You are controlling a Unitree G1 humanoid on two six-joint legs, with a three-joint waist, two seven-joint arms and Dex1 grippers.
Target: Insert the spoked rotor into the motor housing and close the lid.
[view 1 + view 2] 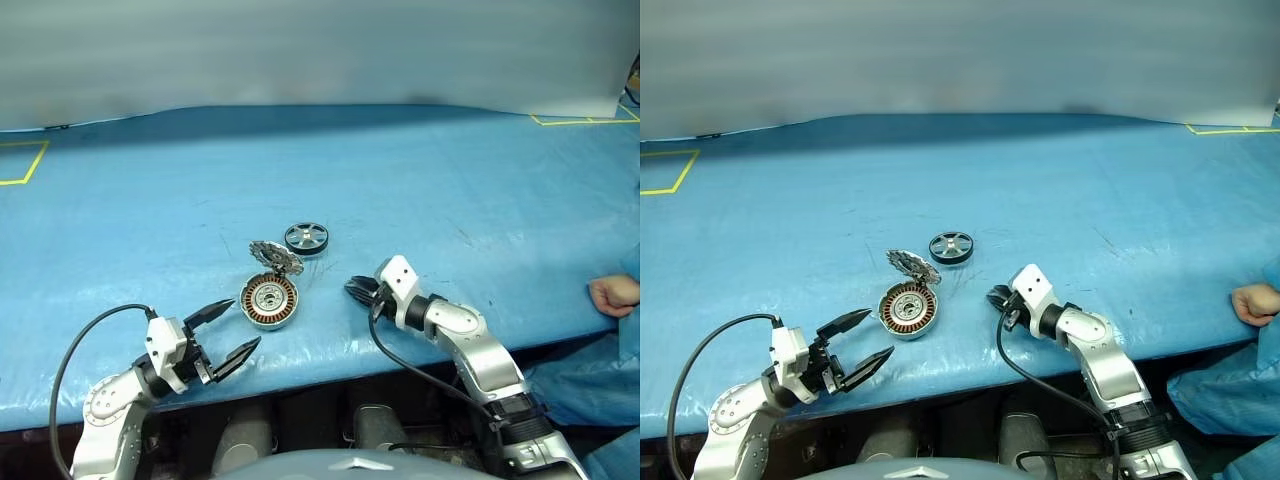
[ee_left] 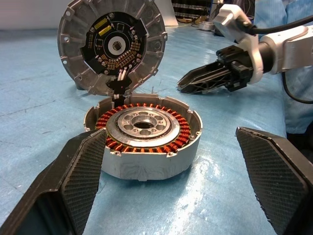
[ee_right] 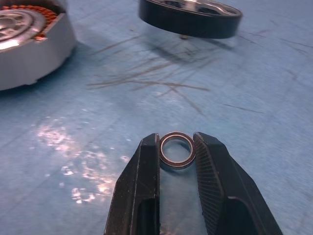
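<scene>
The motor housing [image 1: 269, 300] lies on the blue table, its copper windings ringing a silver centre [image 2: 142, 128]. Its lid [image 1: 276, 258] stands up on the hinge at the far side, inner circuit face [image 2: 112, 46] showing. The spoked rotor [image 1: 306, 238] lies flat just beyond the lid and to its right, also seen as a dark wheel [image 3: 190, 18]. My left gripper [image 1: 245, 322] is open, near the housing's front left, fingers either side of it and apart from it. My right gripper [image 1: 352, 290], right of the housing, is shut on a small metal ring [image 3: 177, 151].
A person's hand [image 1: 612, 295] rests on the table's right edge. Yellow tape marks [image 1: 25, 165] lie at the far left and at the far right corner [image 1: 585, 120]. The table's front edge [image 1: 330, 375] runs just below both grippers.
</scene>
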